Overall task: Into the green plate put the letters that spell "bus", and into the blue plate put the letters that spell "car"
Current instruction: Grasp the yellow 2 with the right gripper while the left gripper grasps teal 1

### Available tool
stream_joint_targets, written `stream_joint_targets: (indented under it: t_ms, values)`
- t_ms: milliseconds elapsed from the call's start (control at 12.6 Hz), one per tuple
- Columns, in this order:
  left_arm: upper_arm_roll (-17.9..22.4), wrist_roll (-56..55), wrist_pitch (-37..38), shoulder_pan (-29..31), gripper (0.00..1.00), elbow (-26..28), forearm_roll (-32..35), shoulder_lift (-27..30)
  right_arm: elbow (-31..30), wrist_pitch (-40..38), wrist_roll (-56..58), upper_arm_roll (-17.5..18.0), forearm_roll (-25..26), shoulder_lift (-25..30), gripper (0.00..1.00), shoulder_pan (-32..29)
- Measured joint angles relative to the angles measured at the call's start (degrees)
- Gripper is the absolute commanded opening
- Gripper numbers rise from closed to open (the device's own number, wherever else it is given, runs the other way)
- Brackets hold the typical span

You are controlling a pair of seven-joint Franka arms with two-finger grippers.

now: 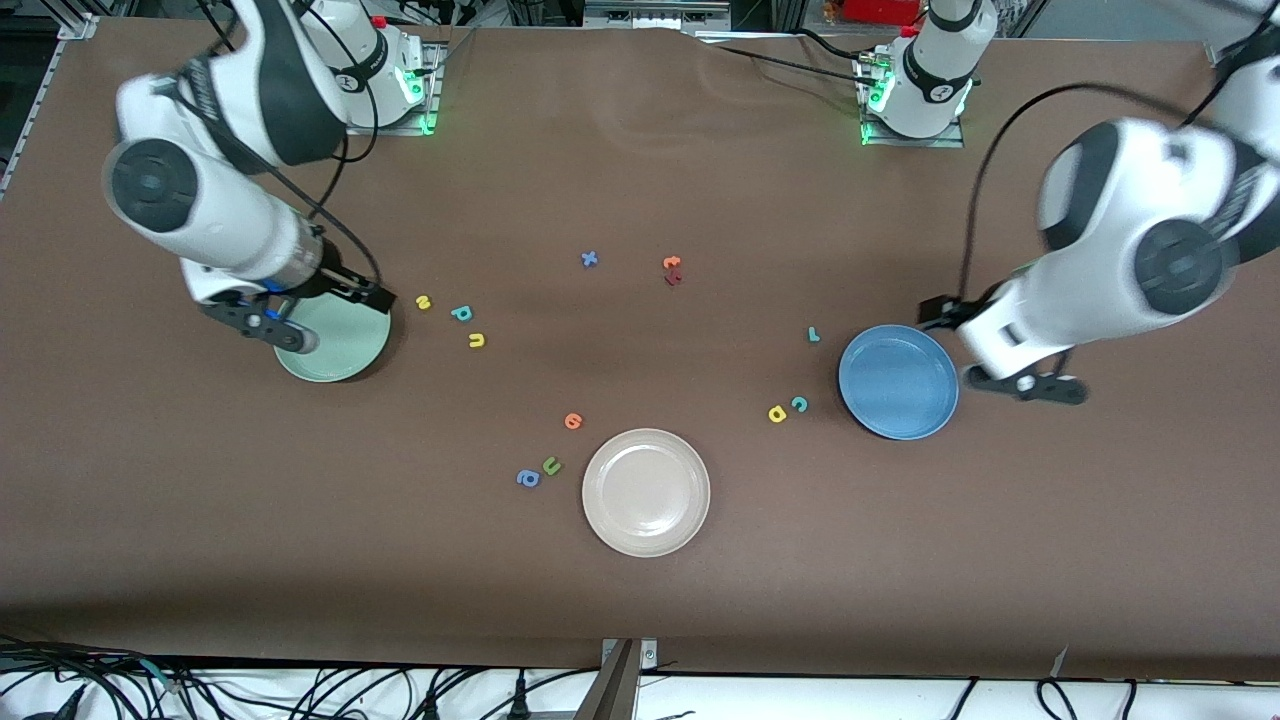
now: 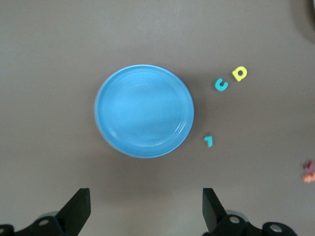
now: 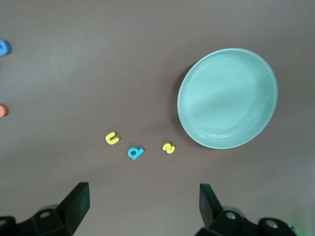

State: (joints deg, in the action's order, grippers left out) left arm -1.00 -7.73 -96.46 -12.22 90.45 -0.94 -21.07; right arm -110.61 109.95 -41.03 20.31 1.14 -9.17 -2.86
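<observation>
Round, shallow-rimmed blue plate (image 1: 898, 382)

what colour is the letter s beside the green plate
Yellow: the s lies beside the green plate, clearest in the right wrist view.

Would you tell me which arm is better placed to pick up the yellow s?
The right. Its open pincer hovers over the green plate, beside the yellow s; the left pincer, also open, hangs by the blue plate.

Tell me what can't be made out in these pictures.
- Front view: part of the green plate is hidden by the right gripper.
- Front view: the red and orange letters are too small to read.
- Left wrist view: the beige plate is cut off by the edge.
</observation>
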Motion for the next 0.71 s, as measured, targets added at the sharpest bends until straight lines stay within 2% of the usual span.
stream_joint_targets:
  t_ms: [158,396,555,713]
  values:
    - [-0.21,-5.57,-2.61,-2.5,0.97,1.0,0.0,-3.31,-7.2,7.88,-0.84,0.44,0.0,-0.19,0.98,-0.04]
    - [-0.36,-8.52,-10.2,-3.07,0.95,6.81,-0.47,-3.91,-17.86,20.13,-6.56,0.66,-0.02,-0.56,0.98,-0.05]
    - [-1.66,-11.76,-14.46,-3.33,0.94,11.38,-0.53,-3.89,-20.76,23.67,-12.81,0.67,-0.02,-1.88,0.96,-0.06]
    - [-2.53,-13.87,-19.06,-3.84,0.92,15.69,-0.53,-3.82,-21.04,24.75,-17.7,0.6,-0.03,-3.62,0.96,-0.21]
